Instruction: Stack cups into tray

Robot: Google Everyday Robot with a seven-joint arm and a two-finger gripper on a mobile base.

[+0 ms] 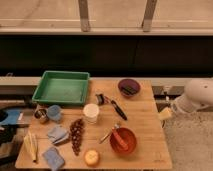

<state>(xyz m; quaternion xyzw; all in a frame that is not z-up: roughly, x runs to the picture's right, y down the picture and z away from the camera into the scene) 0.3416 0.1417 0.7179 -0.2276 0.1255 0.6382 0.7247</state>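
The green tray [61, 87] lies at the table's back left, with nothing in it. The cream-white cup [91, 112] stands upright near the table's middle, in front of the tray's right corner. The light-blue cup [54, 112] and the small metal cup [41, 115] stand side by side at the left edge, just in front of the tray. My white arm [199, 95] is off the table's right side. My gripper [165, 114] hangs by the table's right edge, far from the cups, holding nothing that I can see.
A dark purple bowl [129, 87] sits at the back right. A red-orange bowl [123, 140] with a utensil is at the front right. Grapes [76, 135], an orange fruit [91, 157], a banana [31, 146], two blue cloths [57, 133] and a black-handled tool [117, 108] lie around.
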